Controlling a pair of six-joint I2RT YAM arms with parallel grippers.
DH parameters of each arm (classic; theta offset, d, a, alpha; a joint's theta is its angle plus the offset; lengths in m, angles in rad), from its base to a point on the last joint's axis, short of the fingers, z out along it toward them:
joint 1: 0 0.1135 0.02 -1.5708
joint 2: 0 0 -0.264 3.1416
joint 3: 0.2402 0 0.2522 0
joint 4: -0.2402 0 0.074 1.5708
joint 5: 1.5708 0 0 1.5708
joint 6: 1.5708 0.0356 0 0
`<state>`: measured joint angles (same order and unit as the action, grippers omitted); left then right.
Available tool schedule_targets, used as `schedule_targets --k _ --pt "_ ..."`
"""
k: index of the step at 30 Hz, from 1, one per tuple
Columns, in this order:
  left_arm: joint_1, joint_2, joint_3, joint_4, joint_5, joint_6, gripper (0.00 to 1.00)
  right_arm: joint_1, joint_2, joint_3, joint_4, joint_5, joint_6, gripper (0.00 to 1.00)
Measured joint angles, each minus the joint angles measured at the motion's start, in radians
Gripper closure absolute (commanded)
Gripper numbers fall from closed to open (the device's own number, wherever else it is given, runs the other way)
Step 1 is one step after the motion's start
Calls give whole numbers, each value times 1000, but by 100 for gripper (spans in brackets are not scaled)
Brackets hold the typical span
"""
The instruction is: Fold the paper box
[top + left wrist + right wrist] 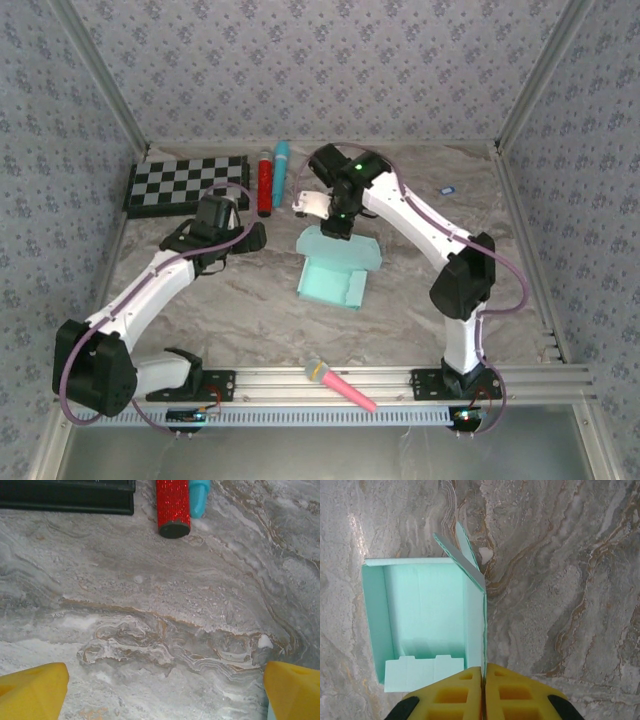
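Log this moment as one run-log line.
right gripper: shut on paper box wall; left gripper: open above table; fold: partial

I can make out no readable text, label, brand or number on any of my feeds. A small dark rectangular tag (447, 190) lies on the grey marbled table (420, 310), but it is too small for me to tell whether it carries any print.
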<state>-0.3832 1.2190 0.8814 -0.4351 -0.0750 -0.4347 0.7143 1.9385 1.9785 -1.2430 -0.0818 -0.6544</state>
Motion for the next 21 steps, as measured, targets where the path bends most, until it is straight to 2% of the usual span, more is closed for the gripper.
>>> schedule_targets --k 6,9,11,16,21 --pt "0 0 -19 23 33 -3 1 18 54 39 -8 37 -30 72" --pt "0 0 -34 29 46 -5 1 21 59 54 -8 46 -42 55" --pt "0 0 -45 36 61 -11 2 24 59 67 -6 53 -43 49" --pt "0 0 -80 55 107 -22 4 22 37 70 36 83 -11 44" --pt "-20 0 -101 74 158 -30 9 -5 -83 -5 138 121 90 42"
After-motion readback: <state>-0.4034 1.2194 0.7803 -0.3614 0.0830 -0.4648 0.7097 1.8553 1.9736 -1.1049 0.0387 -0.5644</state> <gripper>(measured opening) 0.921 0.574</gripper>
